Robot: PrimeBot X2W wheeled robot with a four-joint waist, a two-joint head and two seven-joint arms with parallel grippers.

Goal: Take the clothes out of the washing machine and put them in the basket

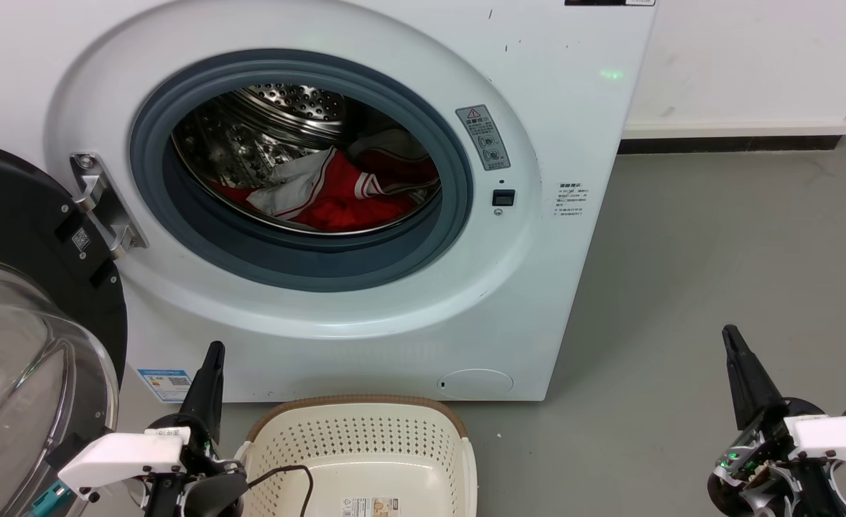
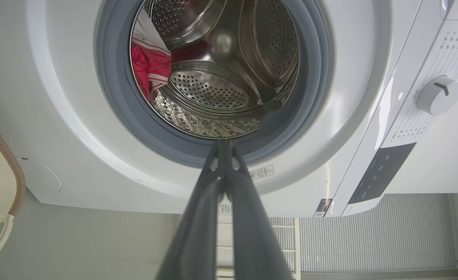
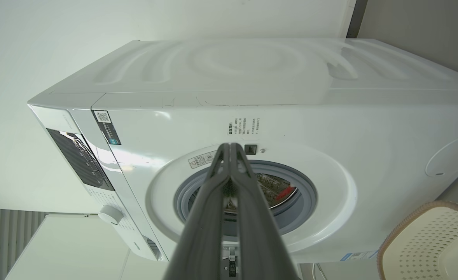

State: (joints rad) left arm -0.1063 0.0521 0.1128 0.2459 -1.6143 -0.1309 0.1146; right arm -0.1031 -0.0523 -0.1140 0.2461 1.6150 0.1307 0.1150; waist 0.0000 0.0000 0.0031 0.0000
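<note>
The white washing machine [image 1: 538, 108] stands in front of me with its porthole door [image 1: 28, 337] swung open to the left. Inside the steel drum lie the clothes [image 1: 337, 194], red garments with white trim and a white-grey piece; a red piece [image 2: 151, 66] also shows at the drum's left in the left wrist view. The cream basket [image 1: 358, 445] sits on the floor below the machine's front, with nothing in it but its label sticker. My left gripper [image 1: 213, 352] is shut beside the basket's left rim. My right gripper [image 1: 732, 334] is shut, high above the floor at the right.
Grey floor [image 1: 717, 251] stretches to the right of the machine up to a white wall with a dark skirting. A black cable [image 1: 301, 481] loops from my left arm over the basket's rim. The control panel and dial [image 2: 439, 95] lie above the opening.
</note>
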